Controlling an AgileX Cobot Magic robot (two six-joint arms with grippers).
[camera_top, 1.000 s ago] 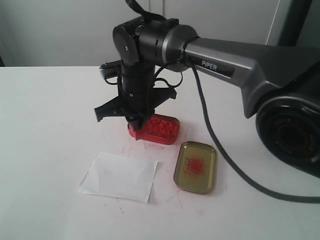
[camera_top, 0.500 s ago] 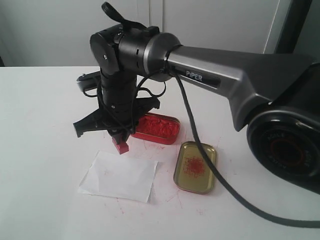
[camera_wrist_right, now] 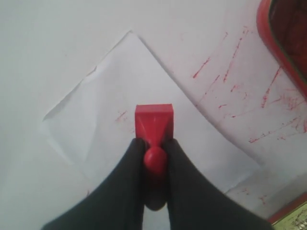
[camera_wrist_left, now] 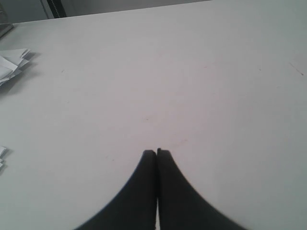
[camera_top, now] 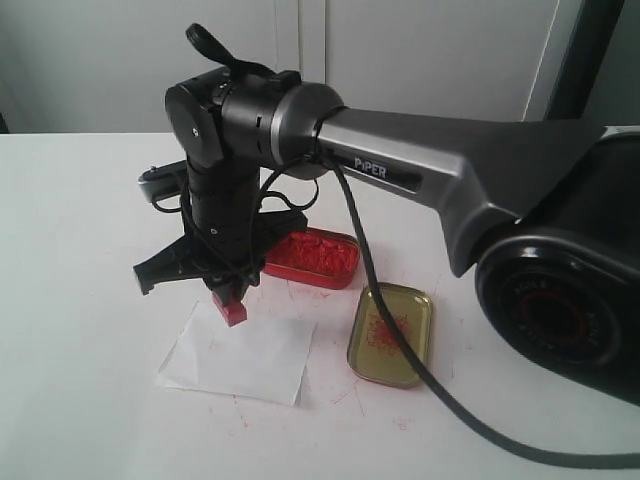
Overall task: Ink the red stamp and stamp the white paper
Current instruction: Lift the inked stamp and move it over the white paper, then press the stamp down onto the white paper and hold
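My right gripper [camera_top: 229, 292] is shut on the handle of the red stamp [camera_top: 229, 311], whose square block hangs just above the far left part of the white paper [camera_top: 245, 358]. From the right wrist, the red stamp [camera_wrist_right: 153, 124] points down at the white paper [camera_wrist_right: 103, 120], which bears a faint red mark, and my right gripper [camera_wrist_right: 153, 143] pinches the round handle. My left gripper [camera_wrist_left: 156, 152] is shut on nothing over bare white tabletop; it does not show in the exterior view.
The red oval tin of ink paste [camera_top: 312, 257] lies just behind the paper. A gold lid with red smears [camera_top: 390, 333] lies to the paper's right. Red ink streaks [camera_wrist_right: 225, 72] mark the table. Folded white scraps [camera_wrist_left: 10, 64] sit near the left gripper.
The right arm has lifted the stamp out of the red tin and carried it left and toward the front, over the paper's far edge. The left gripper's earlier state is not shown.
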